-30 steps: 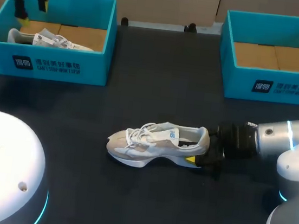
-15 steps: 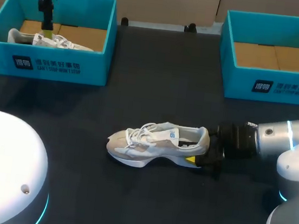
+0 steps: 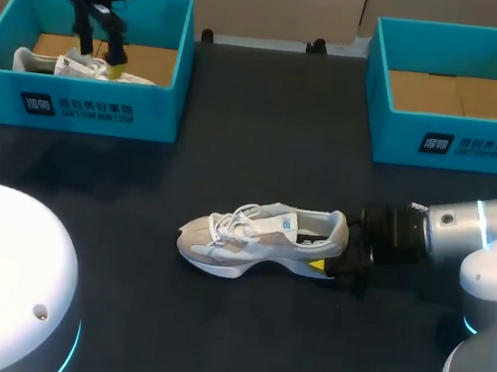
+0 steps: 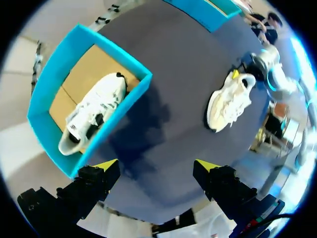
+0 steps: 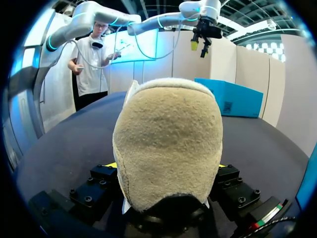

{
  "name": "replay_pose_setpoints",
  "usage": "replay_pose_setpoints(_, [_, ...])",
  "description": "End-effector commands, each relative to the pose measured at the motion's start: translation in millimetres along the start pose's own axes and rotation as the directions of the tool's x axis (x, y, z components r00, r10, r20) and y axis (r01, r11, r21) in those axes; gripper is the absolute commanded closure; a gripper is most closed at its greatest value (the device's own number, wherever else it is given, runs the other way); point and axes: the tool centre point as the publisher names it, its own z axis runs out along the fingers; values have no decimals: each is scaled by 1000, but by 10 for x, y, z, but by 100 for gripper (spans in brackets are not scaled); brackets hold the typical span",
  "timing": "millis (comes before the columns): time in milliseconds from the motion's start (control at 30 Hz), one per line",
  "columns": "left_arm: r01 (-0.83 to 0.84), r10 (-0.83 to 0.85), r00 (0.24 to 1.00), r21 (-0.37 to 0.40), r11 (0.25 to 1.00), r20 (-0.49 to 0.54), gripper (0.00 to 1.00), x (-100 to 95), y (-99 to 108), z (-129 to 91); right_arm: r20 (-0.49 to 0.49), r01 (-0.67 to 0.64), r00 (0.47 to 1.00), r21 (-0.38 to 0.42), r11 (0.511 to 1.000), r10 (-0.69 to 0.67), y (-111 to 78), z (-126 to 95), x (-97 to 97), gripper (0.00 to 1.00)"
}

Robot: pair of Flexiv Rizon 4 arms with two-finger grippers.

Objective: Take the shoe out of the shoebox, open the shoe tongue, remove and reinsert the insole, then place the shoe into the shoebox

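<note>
Clamps the white sneaker (image 3: 260, 239) at the heel with the right gripper (image 3: 333, 253), one finger each side, toe pointing left, sole flat on the table (image 3: 211, 345), likely steadying it for tongue and insole work. Farther left, poises the left gripper (image 3: 101, 54), spread and empty, above the table in front of the far shoebox (image 3: 94, 113) holding a second sneaker (image 3: 82, 66).

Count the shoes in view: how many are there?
2. One shoe lies in the left shoebox, off to the side of the left jaws; the other shoe lies mid-table, its heel held in the right jaws. None seems hidden.
</note>
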Motion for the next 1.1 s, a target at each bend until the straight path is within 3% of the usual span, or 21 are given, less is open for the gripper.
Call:
replay_pose_setpoints(33, [234,-225,967,67,970,-117,0,249,86,42,2,0,1000,2,1000,0,5,20,6,100])
replay_pose_setpoints(667, [234,-225,967,67,970,-117,0,249,86,42,2,0,1000,2,1000,0,5,20,6,100])
replay_pose_setpoints(767, [305,-297,944,32,952,-140,0,488,176,96,2,0,1000,2,1000,0,5,20,6,100])
replay_pose_setpoints(867, [370,-361,925,61,927,-116,0,670,195,133,2,0,1000,2,1000,0,5,20,6,100])
replay_pose_setpoints(933, [430,-422,901,92,898,-101,0,716,156,154,2,0,1000,2,1000,0,5,20,6,100])
replay_pose_setpoints(967, [451,-438,888,72,890,-142,0,719,126,159,2,0,1000,2,1000,0,5,20,6,100])
replay_pose_setpoints(1100, [507,-496,856,52,860,-150,0,807,27,218,2,0,1000,2,1000,0,5,20,6,100])
